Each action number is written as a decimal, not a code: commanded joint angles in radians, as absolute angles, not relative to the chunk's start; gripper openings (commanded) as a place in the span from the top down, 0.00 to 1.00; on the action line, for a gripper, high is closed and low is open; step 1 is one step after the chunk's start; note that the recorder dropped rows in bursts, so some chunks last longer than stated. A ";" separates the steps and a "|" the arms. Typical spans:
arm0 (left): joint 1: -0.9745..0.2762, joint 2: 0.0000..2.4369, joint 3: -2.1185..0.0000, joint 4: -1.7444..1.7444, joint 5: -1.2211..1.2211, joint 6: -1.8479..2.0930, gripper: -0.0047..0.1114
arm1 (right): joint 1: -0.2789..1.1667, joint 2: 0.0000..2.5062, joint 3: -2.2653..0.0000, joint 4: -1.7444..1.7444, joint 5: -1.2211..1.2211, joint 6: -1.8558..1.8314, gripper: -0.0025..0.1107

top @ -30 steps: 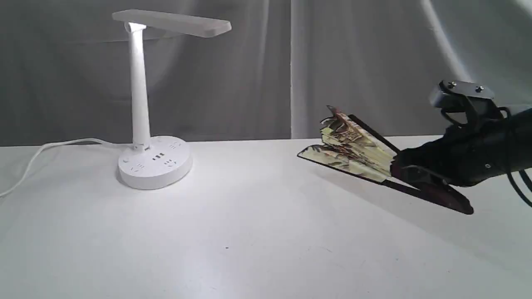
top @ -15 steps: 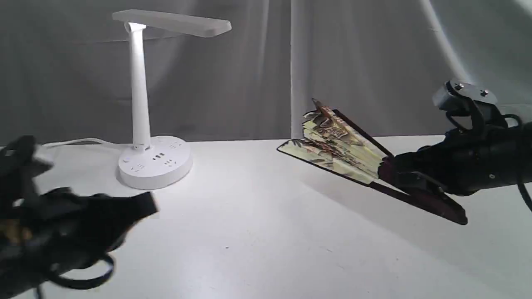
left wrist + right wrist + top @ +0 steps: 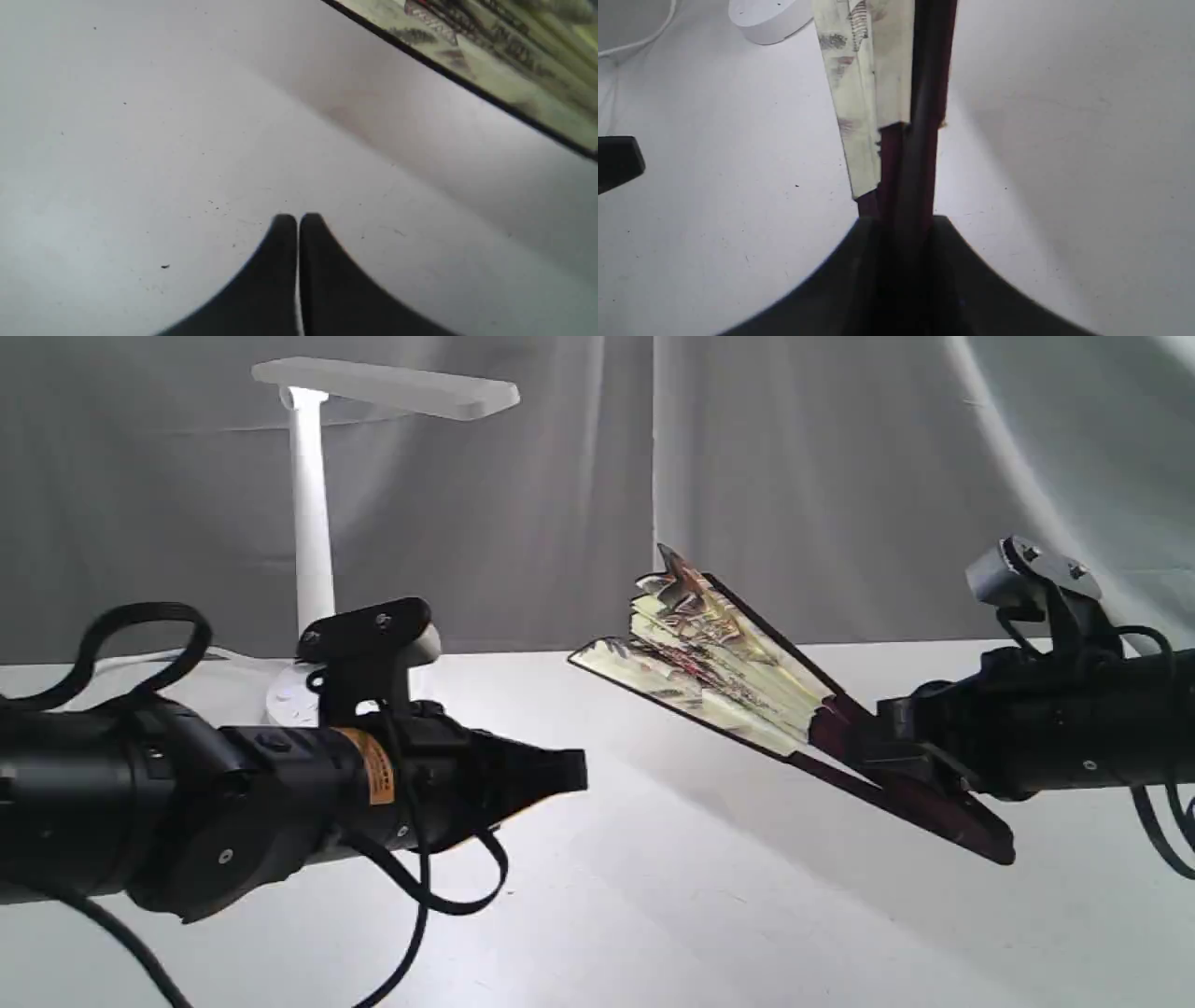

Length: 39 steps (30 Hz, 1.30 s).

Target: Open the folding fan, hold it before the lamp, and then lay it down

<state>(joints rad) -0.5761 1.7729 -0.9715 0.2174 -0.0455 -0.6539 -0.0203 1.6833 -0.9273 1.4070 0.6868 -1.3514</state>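
The folding fan (image 3: 719,663) hangs above the white table, partly spread, its painted cream leaf pointing left and its maroon ribs (image 3: 906,177) clamped in my right gripper (image 3: 887,747), which is shut on them. My left gripper (image 3: 569,773) is shut and empty, its tip a short way left of and below the fan's leaf edge (image 3: 472,51). Its two fingers (image 3: 285,233) press together in the left wrist view. The white lamp (image 3: 313,504) stands at the back left, lit, its base (image 3: 768,16) partly hidden behind my left arm.
The lamp's white cord (image 3: 640,39) trails off to the left along the table (image 3: 653,915). A grey curtain (image 3: 840,476) hangs behind everything.
My left arm has swung in from the lower left to the middle, tip toward the fan. The right gripper has carried the fan left and a little higher.
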 commanded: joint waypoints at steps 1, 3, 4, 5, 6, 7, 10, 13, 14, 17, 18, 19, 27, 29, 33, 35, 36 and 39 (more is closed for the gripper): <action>-0.580 1.807 -1.010 0.441 -0.029 -0.644 0.96 | -0.019 1.671 -0.928 1.431 0.695 -1.369 0.98; -0.580 1.829 -1.021 0.604 -0.028 -0.615 0.96 | -0.019 1.671 -0.928 1.431 0.695 -1.369 0.98; -0.580 1.838 -1.023 0.678 -0.023 -0.615 0.96 | -0.019 1.671 -0.928 1.431 0.695 -1.369 0.98; -0.580 1.847 -1.023 0.740 -0.017 -0.615 0.95 | -0.019 1.671 -0.928 1.431 0.695 -1.369 0.98; -0.580 1.854 -1.025 0.774 0.010 -0.624 0.95 | -0.019 1.671 -0.928 1.431 0.695 -1.369 0.98; -0.580 1.864 -1.030 0.767 0.067 -0.633 0.95 | -0.019 1.671 -0.928 1.431 0.695 -1.369 0.98; -0.580 1.900 -1.090 0.704 0.424 -0.664 0.95 | -0.019 1.671 -0.928 1.431 0.695 -1.369 0.98; -0.576 1.943 -1.182 0.668 0.785 -0.646 0.95 | -0.019 1.671 -0.928 1.433 0.695 -1.369 0.98; -0.568 1.954 -1.212 0.616 0.858 -0.629 0.95 | -0.019 1.671 -0.928 1.440 0.695 -1.369 0.98; -0.510 1.960 -1.250 0.227 0.767 -0.384 0.95 | -0.019 1.671 -0.928 1.440 0.695 -1.369 0.98; -0.469 1.960 -1.260 -0.049 0.709 -0.193 0.95 | -0.019 1.671 -0.928 1.440 0.695 -1.369 0.98; -0.439 1.963 -1.266 -0.249 0.690 -0.048 0.95 | -0.019 1.671 -0.928 1.440 0.695 -1.369 0.98; -0.230 2.002 -1.245 -1.388 0.880 0.880 0.95 | -0.019 1.671 -0.928 1.442 0.700 -1.369 0.98; -0.252 2.002 -1.214 -1.523 0.785 1.036 0.96 | -0.019 1.671 -0.928 1.452 0.700 -1.369 0.98; -0.342 2.005 -1.174 -1.744 0.480 1.208 0.96 | -0.019 1.671 -0.928 1.466 0.692 -1.384 0.98; -0.377 2.016 -1.190 -1.744 0.424 1.145 0.96 | -0.019 1.671 -0.928 1.477 0.688 -1.387 0.98; -0.390 2.030 -1.204 -1.744 0.430 1.087 0.95 | -0.019 1.671 -0.928 1.485 0.688 -1.391 0.98; -0.401 2.074 -1.256 -1.744 0.475 0.990 0.92 | -0.019 1.671 -0.928 1.485 0.693 -1.391 0.98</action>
